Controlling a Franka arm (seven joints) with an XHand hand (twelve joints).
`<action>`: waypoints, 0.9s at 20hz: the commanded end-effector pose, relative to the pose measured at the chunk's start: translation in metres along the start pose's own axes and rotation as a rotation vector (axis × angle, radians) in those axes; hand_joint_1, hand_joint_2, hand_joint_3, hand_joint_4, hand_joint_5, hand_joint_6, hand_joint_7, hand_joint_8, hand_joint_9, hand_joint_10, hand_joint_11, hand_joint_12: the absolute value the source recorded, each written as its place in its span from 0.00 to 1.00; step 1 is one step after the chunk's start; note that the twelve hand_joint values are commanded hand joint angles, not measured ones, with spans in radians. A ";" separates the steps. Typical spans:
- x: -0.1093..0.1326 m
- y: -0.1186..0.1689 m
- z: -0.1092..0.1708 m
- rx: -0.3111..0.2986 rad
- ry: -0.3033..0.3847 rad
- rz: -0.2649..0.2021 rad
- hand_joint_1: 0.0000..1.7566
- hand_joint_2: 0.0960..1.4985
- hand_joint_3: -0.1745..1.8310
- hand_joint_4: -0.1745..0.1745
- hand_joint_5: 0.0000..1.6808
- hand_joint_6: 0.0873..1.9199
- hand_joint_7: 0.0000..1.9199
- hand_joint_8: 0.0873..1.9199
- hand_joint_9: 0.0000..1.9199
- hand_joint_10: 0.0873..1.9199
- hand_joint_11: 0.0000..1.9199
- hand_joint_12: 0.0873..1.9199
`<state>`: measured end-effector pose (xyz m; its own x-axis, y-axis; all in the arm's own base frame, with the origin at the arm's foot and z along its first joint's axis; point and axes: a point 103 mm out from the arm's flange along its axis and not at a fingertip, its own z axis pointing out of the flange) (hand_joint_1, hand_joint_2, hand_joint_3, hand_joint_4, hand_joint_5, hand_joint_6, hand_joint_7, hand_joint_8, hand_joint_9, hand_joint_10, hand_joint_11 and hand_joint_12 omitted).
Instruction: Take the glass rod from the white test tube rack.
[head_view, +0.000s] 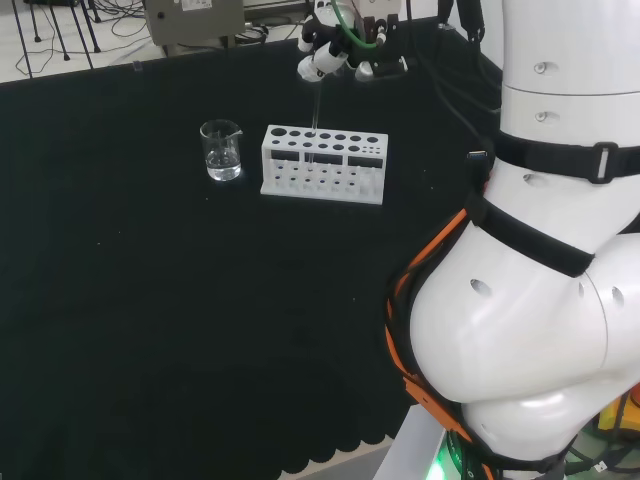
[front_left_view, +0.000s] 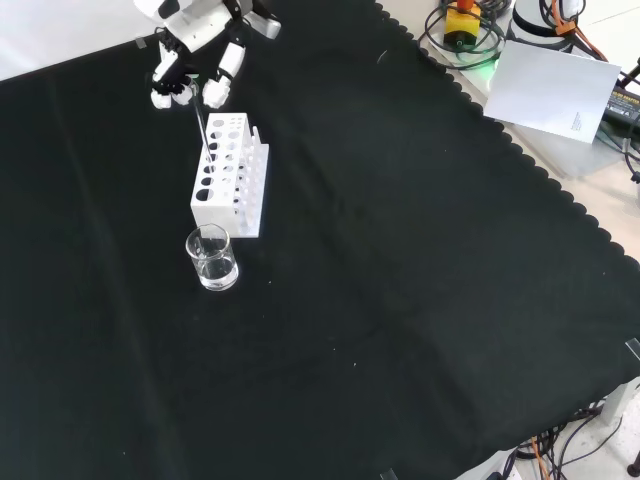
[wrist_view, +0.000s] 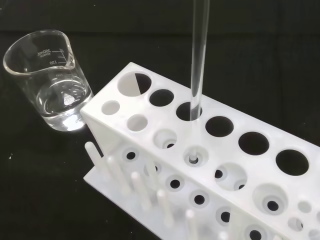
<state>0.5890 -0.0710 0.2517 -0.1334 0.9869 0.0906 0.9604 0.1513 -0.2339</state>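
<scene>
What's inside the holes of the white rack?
One hole of the white rack holds the glass rod, its tip in a lower hole. The other holes look empty. The rod's top is out of frame.

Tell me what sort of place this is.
Most likely a robotics lab set up for chemistry handling: a white test tube rack, a glass beaker and a glass rod stand on a black-clothed bench, with the robot hand above the rack.

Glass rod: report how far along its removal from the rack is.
Done: the robot hand has its fingers closed on the top of the glass rod. In hand: the rod stands upright with its lower end still through a hole of the white test tube rack, seen in the wrist view. Left: lift it fully clear. The beaker stands beside the rack.
</scene>
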 end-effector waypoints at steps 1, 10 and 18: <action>-0.009 0.007 -0.002 0.006 0.010 0.001 0.46 0.72 0.00 0.28 0.20 0.30 0.41 0.42 0.47 0.38 0.51 0.70; -0.020 0.006 -0.006 0.023 0.002 0.034 0.45 0.71 0.00 0.35 0.18 0.27 0.36 0.42 0.34 0.42 0.40 0.71; -0.024 -0.013 -0.002 0.041 0.002 0.034 0.44 0.71 0.00 0.39 0.21 0.27 0.36 0.42 0.35 0.42 0.41 0.70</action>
<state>0.5914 -0.0925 0.2543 -0.1014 0.9909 0.0891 0.9569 0.1216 -0.2638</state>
